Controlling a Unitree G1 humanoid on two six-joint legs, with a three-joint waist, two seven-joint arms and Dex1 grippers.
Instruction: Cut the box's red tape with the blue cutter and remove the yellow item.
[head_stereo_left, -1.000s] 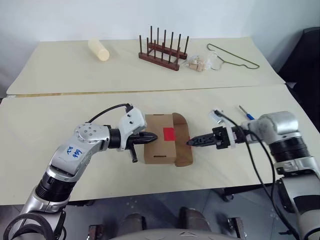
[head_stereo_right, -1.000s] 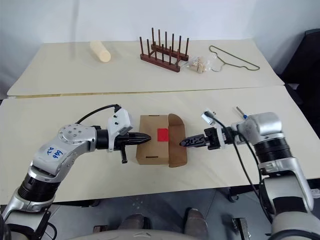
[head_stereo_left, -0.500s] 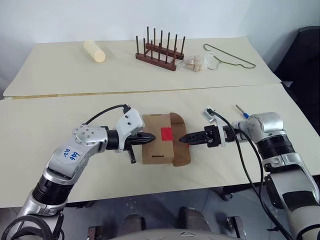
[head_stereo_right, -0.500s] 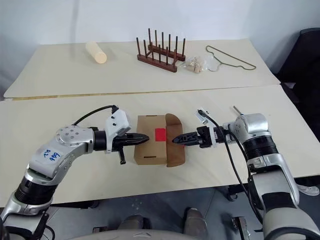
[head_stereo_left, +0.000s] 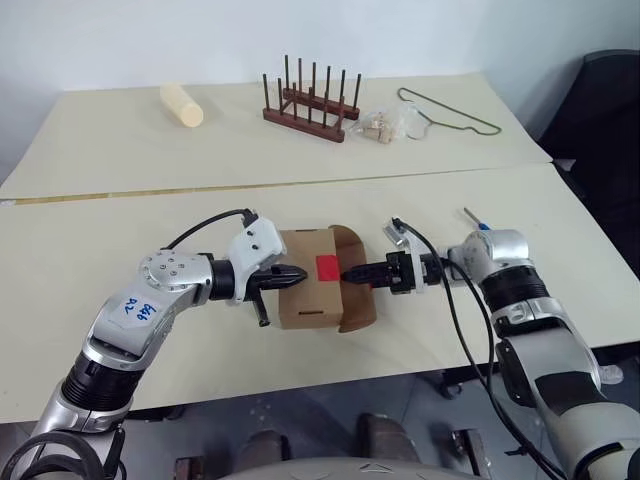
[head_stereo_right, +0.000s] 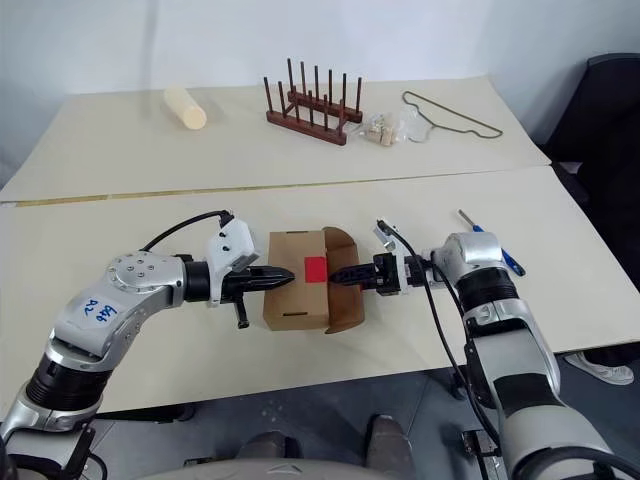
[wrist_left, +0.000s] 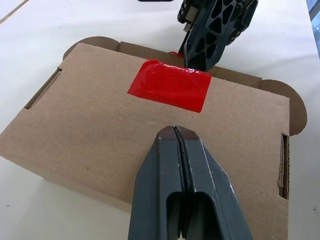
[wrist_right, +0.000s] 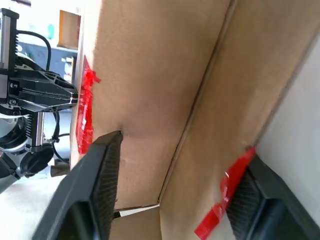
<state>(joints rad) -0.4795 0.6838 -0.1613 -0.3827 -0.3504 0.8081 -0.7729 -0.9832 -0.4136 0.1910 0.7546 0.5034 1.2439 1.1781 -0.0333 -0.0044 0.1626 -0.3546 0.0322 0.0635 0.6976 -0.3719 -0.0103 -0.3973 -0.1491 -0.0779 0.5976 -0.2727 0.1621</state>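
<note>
Two grippers at one brown box

The left gripper (wrist_left: 175, 131) is shut tight, its tip pressing on the box (head_stereo_left: 305, 297) lid. The right gripper (head_stereo_left: 350, 273) is spread apart at the box's flap, beside the red tape (head_stereo_left: 325, 267). Behind the right gripper lies one blue cutter (head_stereo_right: 500, 252). Far off sit one peg rack (head_stereo_left: 305, 100), one wire hanger (head_stereo_left: 440, 110) and one cream roll (head_stereo_left: 181, 104).

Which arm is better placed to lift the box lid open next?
Right. The right gripper has its fingers spread around the box lid edge by the red tape; the left gripper is shut over the lid top.
</note>
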